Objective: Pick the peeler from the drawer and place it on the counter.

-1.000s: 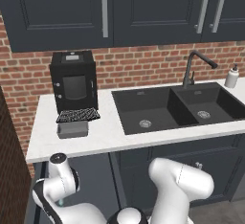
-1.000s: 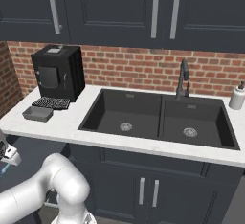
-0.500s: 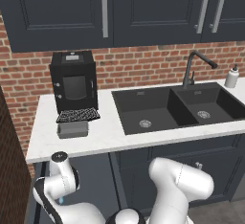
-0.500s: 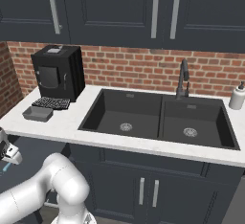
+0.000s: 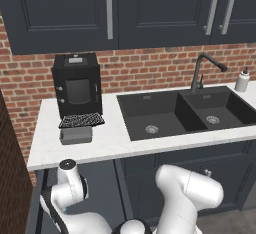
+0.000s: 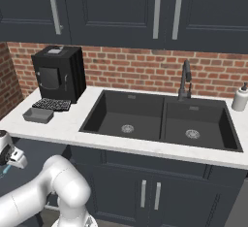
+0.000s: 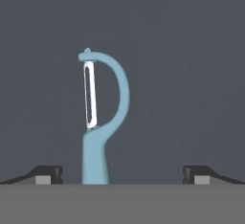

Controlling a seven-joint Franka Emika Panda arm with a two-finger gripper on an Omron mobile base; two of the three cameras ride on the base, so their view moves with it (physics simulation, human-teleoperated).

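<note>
The peeler (image 7: 101,122) was pale blue, its looped head holding a narrow silver blade, its handle running down out of the hand view. It lay against a flat dark grey surface. The counter (image 5: 112,138) stretched white and faintly speckled, thick pale edge forward, below the brick wall in both base views.

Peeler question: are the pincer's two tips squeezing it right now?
No. In the hand view the two fingertips stand wide apart, and the peeler rises between them, touching neither.
</note>
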